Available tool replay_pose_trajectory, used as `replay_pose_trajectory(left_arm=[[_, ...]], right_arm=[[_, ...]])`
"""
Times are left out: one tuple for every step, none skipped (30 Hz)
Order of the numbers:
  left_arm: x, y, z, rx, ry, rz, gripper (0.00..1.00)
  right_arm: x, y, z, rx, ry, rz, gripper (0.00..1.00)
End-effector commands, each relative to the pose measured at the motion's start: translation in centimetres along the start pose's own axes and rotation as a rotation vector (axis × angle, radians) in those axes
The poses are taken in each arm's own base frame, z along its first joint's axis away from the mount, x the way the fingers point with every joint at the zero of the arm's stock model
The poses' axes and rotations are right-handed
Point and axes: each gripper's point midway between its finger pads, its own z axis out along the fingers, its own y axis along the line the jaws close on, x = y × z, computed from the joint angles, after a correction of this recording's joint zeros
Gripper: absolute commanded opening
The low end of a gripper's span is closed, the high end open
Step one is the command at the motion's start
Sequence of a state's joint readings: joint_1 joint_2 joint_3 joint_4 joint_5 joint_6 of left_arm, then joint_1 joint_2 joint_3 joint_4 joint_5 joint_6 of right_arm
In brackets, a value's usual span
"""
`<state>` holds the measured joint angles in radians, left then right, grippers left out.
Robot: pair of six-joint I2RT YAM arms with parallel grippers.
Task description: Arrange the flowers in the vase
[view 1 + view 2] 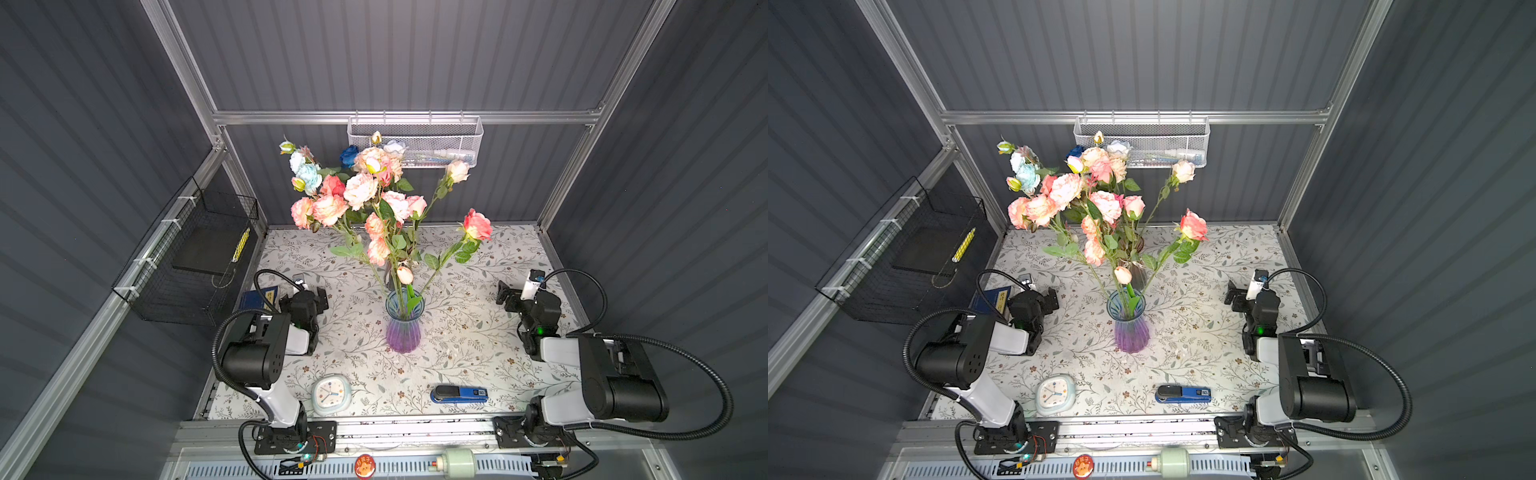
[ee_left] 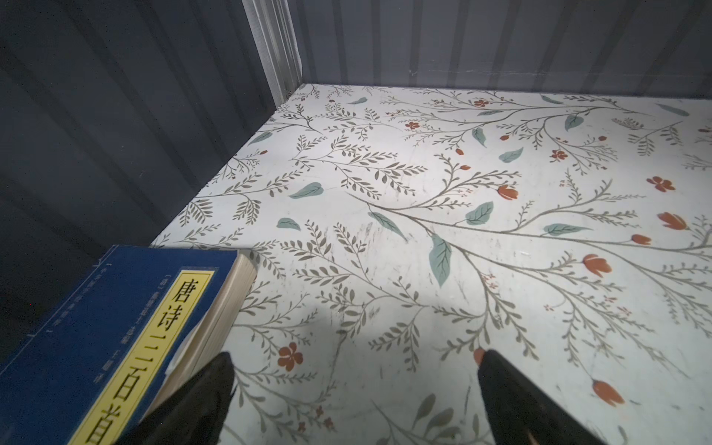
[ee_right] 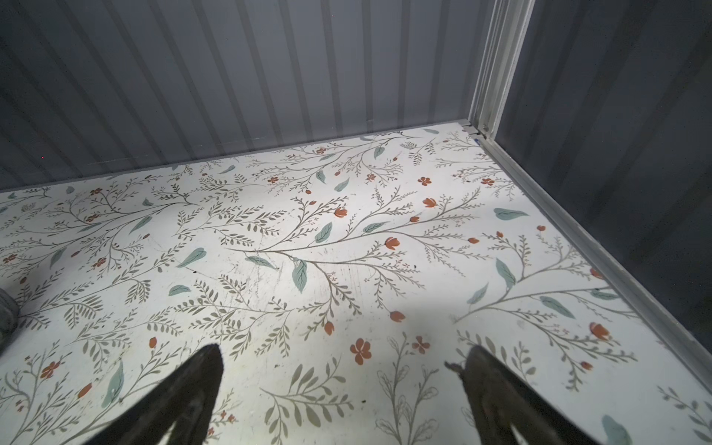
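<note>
The flowers [image 1: 360,192] [image 1: 1065,192], pink, peach, white and blue blooms on long green leafy stems, stand in both top views with their stems in the vase [image 1: 404,328] [image 1: 1132,332]. This vase is ribbed glass, blue at the rim and purple below, and it stands upright mid-table. My left gripper [image 1: 321,297] [image 1: 1053,299] rests left of the vase, open and empty. In the left wrist view its gripper [image 2: 356,356] hangs over bare tablecloth. My right gripper [image 1: 505,296] [image 1: 1233,296] sits to the right of the vase, open, holding nothing, also over cloth [image 3: 345,350].
A blue book [image 1: 257,299] [image 2: 115,339] lies beside the left gripper. Near the front edge lie a pale clock [image 1: 331,393] and a blue stapler [image 1: 459,394]. A white mesh basket [image 1: 415,143] hangs on the back wall, a black wire basket [image 1: 195,257] on the left wall.
</note>
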<state>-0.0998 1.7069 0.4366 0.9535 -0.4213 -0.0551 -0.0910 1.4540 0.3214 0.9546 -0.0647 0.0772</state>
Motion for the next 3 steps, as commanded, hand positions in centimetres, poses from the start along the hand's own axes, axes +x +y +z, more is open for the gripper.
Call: replay_pose_trajectory(left_arm=[[-0.2,-0.1,0.21,-0.007,-0.005,0.009,1.0],[-0.2,-0.1,0.2,-0.007,-0.005,0.009,1.0],[-0.2,-0.1,0.21,-0.007,-0.005,0.009,1.0]], right_arm=[[-0.38,0.18,0.21,-0.009,-0.006,-0.012,0.99],[-0.4,0.2,0.16,-0.01,-0.008,-0.012,0.99],[-0.37,0.19,0.14,-0.01,-0.009,-0.012,0.99]])
